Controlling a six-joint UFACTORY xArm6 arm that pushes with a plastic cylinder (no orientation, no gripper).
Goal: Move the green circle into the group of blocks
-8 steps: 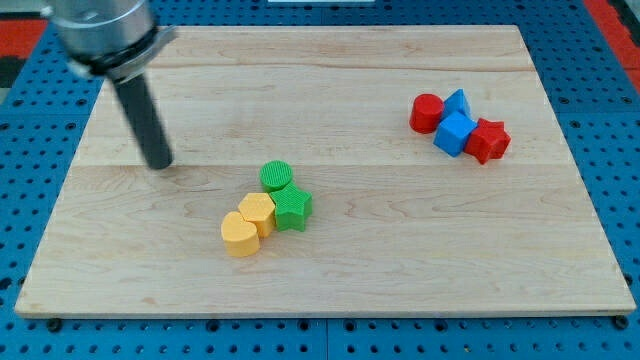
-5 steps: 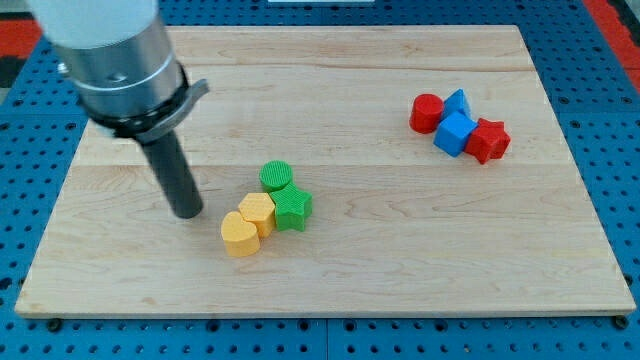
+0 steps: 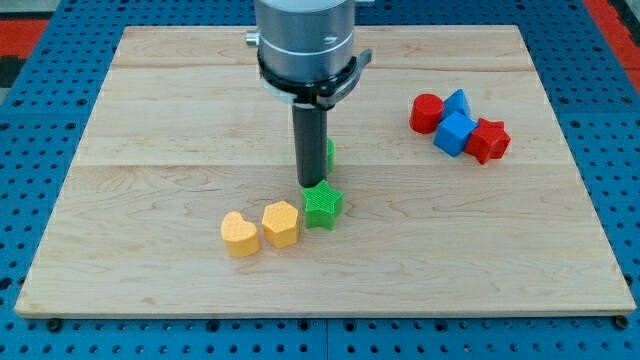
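The green circle (image 3: 329, 155) is mostly hidden behind my rod, only its right edge showing just right of it near the board's middle. My tip (image 3: 310, 185) rests on the board, touching the circle's left side and just above the green star (image 3: 323, 207). A yellow hexagon (image 3: 281, 223) and a yellow heart (image 3: 240, 234) lie left of the star. The group at the view's upper right holds a red circle (image 3: 427, 113), a blue triangle (image 3: 458, 101), a blue cube (image 3: 455, 133) and a red star (image 3: 488, 140).
The wooden board (image 3: 150, 120) lies on a blue pegboard surface (image 3: 30, 120). The arm's grey body (image 3: 305, 40) hangs over the board's top middle.
My rod swept from the board's left to the middle. The green circle moved up and right, away from the star. The green star and yellow hexagon shifted and spread apart.
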